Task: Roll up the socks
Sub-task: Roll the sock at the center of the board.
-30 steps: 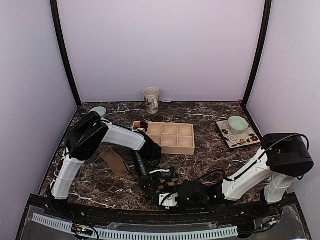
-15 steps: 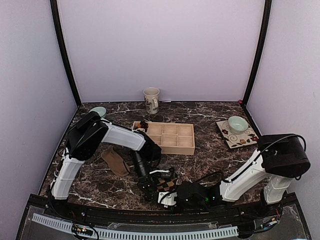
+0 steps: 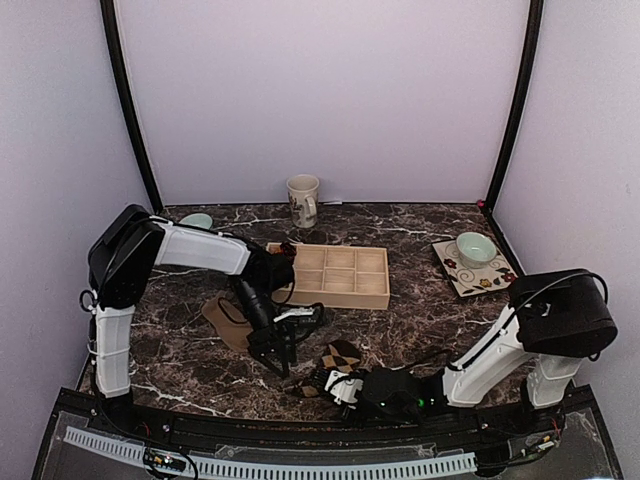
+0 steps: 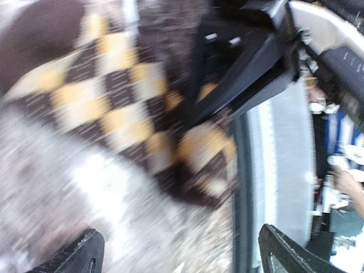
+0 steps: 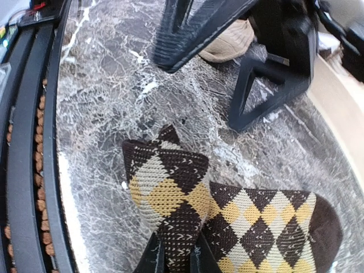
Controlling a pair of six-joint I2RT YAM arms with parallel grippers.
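Right gripper [image 5: 175,256] pinches argyle sock [image 5: 250,219], thinly I think; left gripper [image 3: 290,340] beside it gapes; fold may slip.

The left gripper [image 3: 289,341] hangs with its fingers spread, the argyle sock [image 3: 342,354] just to its right and the tan sock [image 3: 228,322] close on its left. The right gripper [image 3: 322,384] sits at the argyle sock's near end. A wooden tray [image 3: 340,297] lies beyond both.

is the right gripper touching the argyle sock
Touching. The right wrist view shows the right gripper shut on a folded edge of the argyle sock, the fabric pinched between its fingers.
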